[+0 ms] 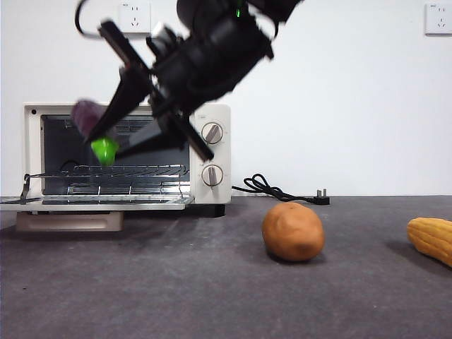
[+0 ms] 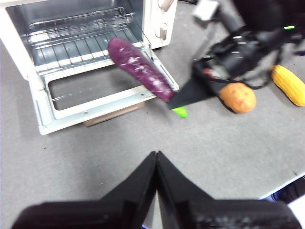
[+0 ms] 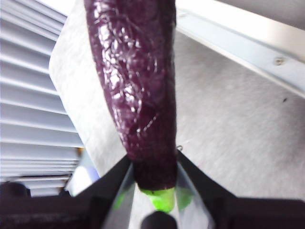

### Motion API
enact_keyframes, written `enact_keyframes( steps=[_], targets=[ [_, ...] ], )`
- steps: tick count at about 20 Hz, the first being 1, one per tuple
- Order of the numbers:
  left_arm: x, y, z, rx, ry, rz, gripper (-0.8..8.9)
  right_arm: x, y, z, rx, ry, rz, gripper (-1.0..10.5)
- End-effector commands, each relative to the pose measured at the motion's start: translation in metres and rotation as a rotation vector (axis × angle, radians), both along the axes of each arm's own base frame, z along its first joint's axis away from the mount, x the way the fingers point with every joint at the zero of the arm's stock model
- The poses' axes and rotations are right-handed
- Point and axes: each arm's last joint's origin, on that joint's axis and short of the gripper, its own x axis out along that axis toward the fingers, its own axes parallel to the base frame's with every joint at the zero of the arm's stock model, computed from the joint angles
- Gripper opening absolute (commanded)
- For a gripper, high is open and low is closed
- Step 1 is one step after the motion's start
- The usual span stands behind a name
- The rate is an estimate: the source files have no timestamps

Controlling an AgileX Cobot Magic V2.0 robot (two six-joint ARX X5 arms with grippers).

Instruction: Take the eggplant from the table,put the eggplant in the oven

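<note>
Right gripper (image 3: 155,183) is clenched on the eggplant (image 3: 136,81) near its green stem end, holding it in the air over the oven's (image 1: 212,113) lowered door, purple tip toward the rack. Left gripper (image 2: 156,160) hangs apart above the table (image 1: 212,282), jaws closed, holding nothing.

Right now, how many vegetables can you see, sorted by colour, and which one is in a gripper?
Purple: 1, the eggplant, held at its stem end by the right gripper over the open door of the oven.
Brown: 1, the potato on the table.
Yellow: 1, the corn cob on the table.
Total: 3.
</note>
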Motion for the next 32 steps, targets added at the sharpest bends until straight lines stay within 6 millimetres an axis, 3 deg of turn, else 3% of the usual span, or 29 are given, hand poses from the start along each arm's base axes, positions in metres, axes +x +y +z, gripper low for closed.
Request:
enact_keyframes(
  steps=[1, 9, 12, 24, 32],
  targets=[
    [-0.001, 0.0, -0.001, 0.002, -0.007, -0.014, -0.06, 0.013, 0.01, -0.008, 0.023, 0.032, -0.015, -0.1],
    [-0.002, 0.0, -0.002, 0.011, 0.005, -0.018, -0.06, 0.067, 0.048, -0.01, 0.136, 0.152, -0.071, -0.1],
    [-0.002, -0.001, -0.002, 0.012, 0.005, -0.037, -0.06, 0.078, 0.056, -0.016, 0.147, 0.185, -0.102, -0.1],
    [-0.003, -0.003, -0.002, 0.019, 0.008, -0.091, -0.06, 0.096, 0.048, -0.018, 0.099, 0.145, -0.499, -0.1],
    [-0.005, -0.003, -0.003, 0.021, 0.008, -0.099, -0.06, 0.106, 0.044, -0.013, 0.078, -0.061, -0.788, -0.1]
  ],
)
